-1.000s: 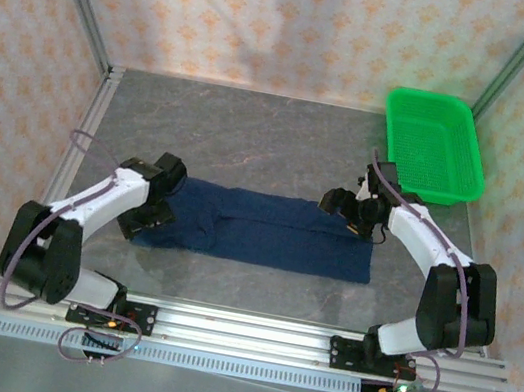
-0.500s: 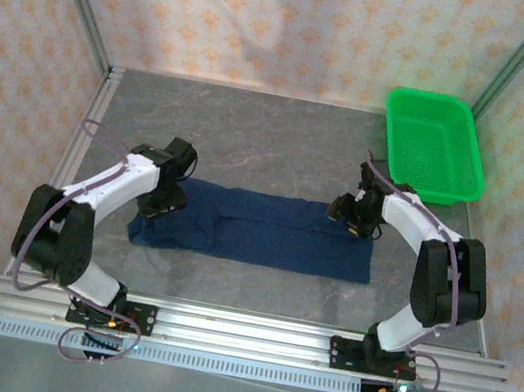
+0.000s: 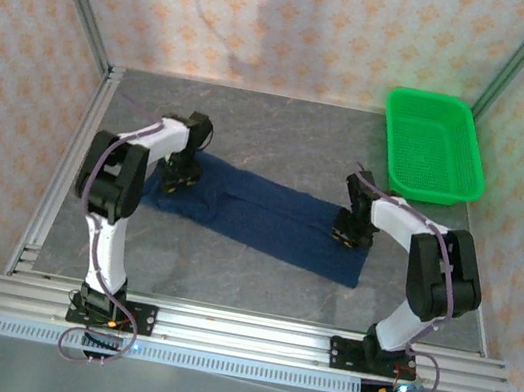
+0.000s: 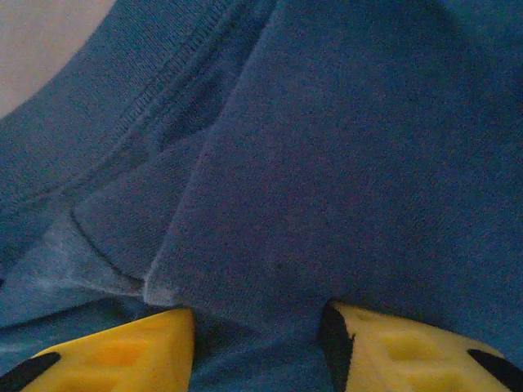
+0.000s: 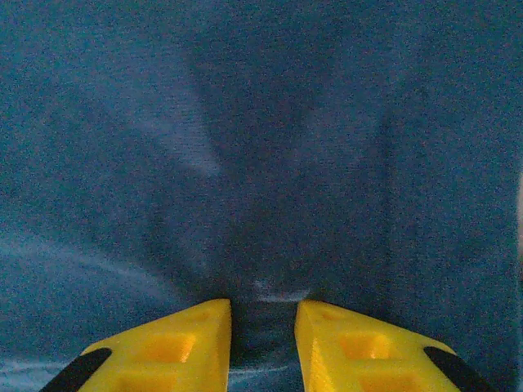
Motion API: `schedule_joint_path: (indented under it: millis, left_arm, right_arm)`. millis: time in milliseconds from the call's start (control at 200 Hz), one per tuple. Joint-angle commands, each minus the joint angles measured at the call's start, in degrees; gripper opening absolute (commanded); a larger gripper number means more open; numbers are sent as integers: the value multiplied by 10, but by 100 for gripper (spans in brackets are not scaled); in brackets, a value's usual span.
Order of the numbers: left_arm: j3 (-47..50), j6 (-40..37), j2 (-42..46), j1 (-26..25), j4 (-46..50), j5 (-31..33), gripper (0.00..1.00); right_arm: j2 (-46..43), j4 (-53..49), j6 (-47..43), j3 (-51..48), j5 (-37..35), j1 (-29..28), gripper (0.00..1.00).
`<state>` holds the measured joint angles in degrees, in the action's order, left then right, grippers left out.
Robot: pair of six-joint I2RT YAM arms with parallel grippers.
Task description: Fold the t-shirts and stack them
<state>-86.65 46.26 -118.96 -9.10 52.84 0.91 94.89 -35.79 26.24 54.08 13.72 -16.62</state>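
Note:
The dark navy t-shirt lies as a long folded strip on the grey table, slanting from far left to near right. My left gripper is down on its far-left end. In the left wrist view a thick fold of the t-shirt fills the gap between the yellow fingers of that gripper, which is shut on it. My right gripper presses on the strip's right end. There its fingers stand close together, pinching a ridge of the t-shirt.
A bright green mesh basket stands at the back right corner. Bare grey table stretches behind the shirt and in front of it up to the aluminium rail. Patterned walls enclose the table on three sides.
Both grippers have closed onto the cloth. The left arm swung toward the back, dragging its end of the shirt with it. The strip now lies slanted instead of straight across.

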Motion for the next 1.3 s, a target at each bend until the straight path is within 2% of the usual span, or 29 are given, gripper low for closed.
schedule_joint_path:
  millis: [0, 75, 210, 280, 445, 580, 711, 766, 851, 926, 1031, 1071, 1086, 1106, 1231, 1296]
  left_arm:
    - [-133, -70, -112, 11, 23, 33, 45]
    - [-286, -106, -201, 16, 75, 32, 45]
    - [-644, -152, -384, 23, 185, 2, 45]
    - [-736, -151, -443, 30, 171, -41, 45]
    - [-673, -107, -444, 51, 9, -149, 45]
    - [-727, -95, -481, 54, -24, -216, 45]
    - [-721, -105, -479, 53, -32, -223, 45]
    - [-720, -124, -468, 51, -19, -225, 48]
    - [-713, -135, -440, 53, 18, -247, 61]
    - [-697, -145, -384, 54, 55, -265, 63]
    - [-597, -151, -239, 62, 33, -255, 72]
    - [-558, -143, -186, 72, 16, -261, 77]
    - [-551, -141, -169, 76, 15, -264, 84]
    - [-544, -138, -150, 82, 17, -271, 87]
    - [-528, -171, -50, 102, 95, -295, 89]
    - [-441, -187, 29, 103, 103, -300, 89]
  right_arm:
    - [14, -37, 58, -30, 3, -49, 28]
    - [13, -29, 101, -30, 22, -89, 27]
    - [24, 8, 200, -13, 54, -175, 27]
    - [48, 34, 258, 7, 74, -221, 28]
    - [111, 140, 401, 62, 115, -318, 30]
    - [175, 151, 435, 160, 127, -384, 31]
    - [190, 194, 504, 173, 119, -448, 31]
    - [182, 203, 530, 167, 96, -476, 38]
    - [154, 211, 554, 161, 63, -500, 50]
    - [106, 208, 540, 162, 26, -502, 55]
    - [40, 114, 469, 204, -21, -497, 67]
    - [19, 91, 444, 211, -25, -494, 69]
    - [10, 82, 438, 213, -27, -493, 70]
    - [0, 69, 427, 214, -29, -492, 71]
    - [-60, 1, 361, 207, -30, -474, 76]
    - [-91, -23, 328, 189, -20, -454, 77]
